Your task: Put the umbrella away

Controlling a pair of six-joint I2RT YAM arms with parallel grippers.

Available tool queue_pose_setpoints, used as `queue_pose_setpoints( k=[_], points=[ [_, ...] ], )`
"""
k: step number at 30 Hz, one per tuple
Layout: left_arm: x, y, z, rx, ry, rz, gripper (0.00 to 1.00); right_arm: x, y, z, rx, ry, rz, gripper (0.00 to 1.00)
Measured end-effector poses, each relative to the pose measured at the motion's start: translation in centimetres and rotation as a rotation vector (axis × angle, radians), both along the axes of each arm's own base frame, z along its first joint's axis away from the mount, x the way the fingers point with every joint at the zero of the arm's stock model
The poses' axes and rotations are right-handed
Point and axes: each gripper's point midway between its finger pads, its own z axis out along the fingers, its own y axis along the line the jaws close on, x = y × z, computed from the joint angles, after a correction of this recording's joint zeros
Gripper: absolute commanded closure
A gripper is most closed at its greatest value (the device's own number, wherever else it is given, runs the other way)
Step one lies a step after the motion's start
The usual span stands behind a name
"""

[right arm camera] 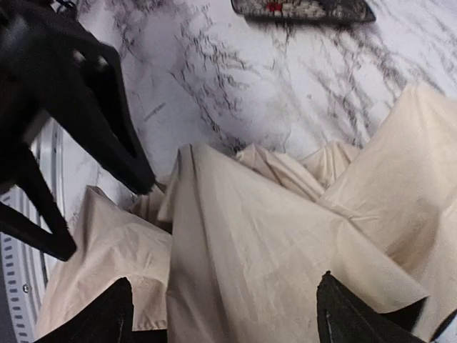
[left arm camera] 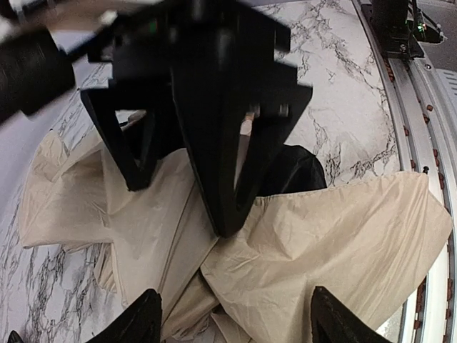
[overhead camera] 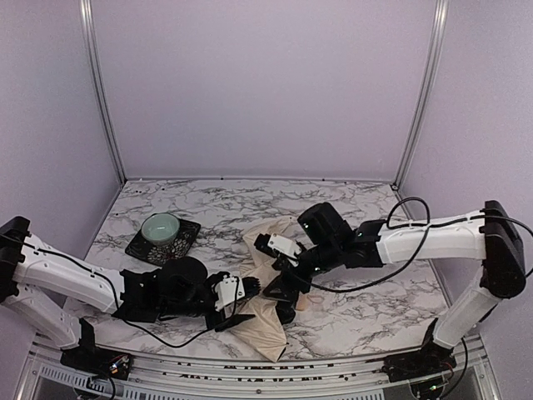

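Umbrella (overhead camera: 260, 329) lies collapsed and crumpled, cream fabric spread on the marble table (overhead camera: 375, 308), lower centre of the top view. Left gripper (left arm camera: 239, 321) sits low over the fabric, jaws wide apart, nothing clamped. Right gripper (right arm camera: 228, 318) faces it just beside, jaws also spread wide, empty, tips down at the cloth. Green bowl (overhead camera: 161, 227) on black mat (overhead camera: 190, 236), left of centre.
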Motion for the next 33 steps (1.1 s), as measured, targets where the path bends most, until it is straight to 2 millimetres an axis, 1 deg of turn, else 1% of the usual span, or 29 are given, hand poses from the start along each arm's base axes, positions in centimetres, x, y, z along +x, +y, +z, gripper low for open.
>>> queue_pose_setpoints(
  k=[2, 4, 5, 6, 7, 8, 9, 12, 16, 17, 18, 19, 20, 23, 26, 28, 30, 31, 33],
  points=[
    [0.1, 0.0, 0.0, 0.002, -0.005, 0.003, 0.28, 0.0, -0.1, 4.1, 0.084, -0.046, 0.014, 0.10],
    [0.2, 0.1, 0.0, 0.003, -0.008, 0.009, 0.28, 0.6, -0.3, 7.6, 0.155, -0.105, 0.008, 0.04],
    [0.2, 0.1, 0.1, 0.002, -0.010, 0.011, 0.27, 0.9, -0.3, 8.6, 0.171, -0.126, 0.003, 0.01],
    [0.3, 0.1, 0.2, 0.000, -0.012, 0.014, 0.27, 1.3, -0.3, 9.2, 0.174, -0.150, -0.003, 0.00],
    [0.3, 0.2, 0.4, -0.003, -0.015, 0.018, 0.26, 1.7, -0.3, 9.0, 0.162, -0.161, -0.005, 0.00],
    [0.4, 0.2, 0.5, -0.008, -0.016, 0.022, 0.25, 2.2, 0.0, 8.1, 0.128, -0.165, -0.007, 0.00],
    [0.4, 0.2, 0.7, -0.012, -0.019, 0.026, 0.24, 2.4, 0.1, 7.5, 0.112, -0.160, -0.007, 0.00],
    [0.5, 0.6, 1.6, -0.035, -0.027, 0.041, 0.22, 3.0, 0.3, 2.9, -0.014, -0.127, 0.011, 0.00],
    [0.6, 1.2, 2.6, -0.065, -0.031, 0.061, 0.21, 2.6, -0.3, -4.4, -0.216, -0.059, 0.059, 0.02],
    [0.6, 1.3, 2.7, -0.068, -0.031, 0.066, 0.21, 2.6, -0.3, -5.7, -0.249, -0.048, 0.068, 0.04],
    [0.6, 1.5, 2.7, -0.070, -0.031, 0.071, 0.21, 2.5, -0.2, -6.4, -0.268, -0.041, 0.077, 0.06],
    [0.6, 1.6, 2.6, -0.069, -0.031, 0.073, 0.21, 2.7, 0.0, -6.8, -0.279, -0.043, 0.087, 0.10],
    [0.6, 1.8, 2.5, -0.068, -0.027, 0.076, 0.21, 2.8, 0.3, -6.7, -0.278, -0.047, 0.091, 0.16],
    [0.5, 2.1, 2.1, -0.061, -0.021, 0.082, 0.21, 3.2, 0.6, -6.8, -0.283, -0.062, 0.096, 0.40],
    [0.6, 2.2, 2.0, -0.056, -0.022, 0.092, 0.21, 3.3, 0.6, -6.9, -0.289, -0.075, 0.098, 0.58],
    [0.8, 2.3, 2.0, -0.056, -0.026, 0.098, 0.21, 3.5, 0.6, -6.8, -0.292, -0.090, 0.096, 0.67],
    [0.9, 2.3, 2.0, -0.054, -0.029, 0.104, 0.21, 3.7, 0.4, -6.7, -0.294, -0.103, 0.089, 0.72],
    [0.9, 2.3, 2.0, -0.054, -0.031, 0.107, 0.21, 3.9, 0.2, -6.5, -0.295, -0.111, 0.083, 0.76],
    [1.0, 2.4, 2.0, -0.052, -0.035, 0.114, 0.21, 4.5, -0.4, -5.9, -0.295, -0.129, 0.063, 0.93]
  ],
)
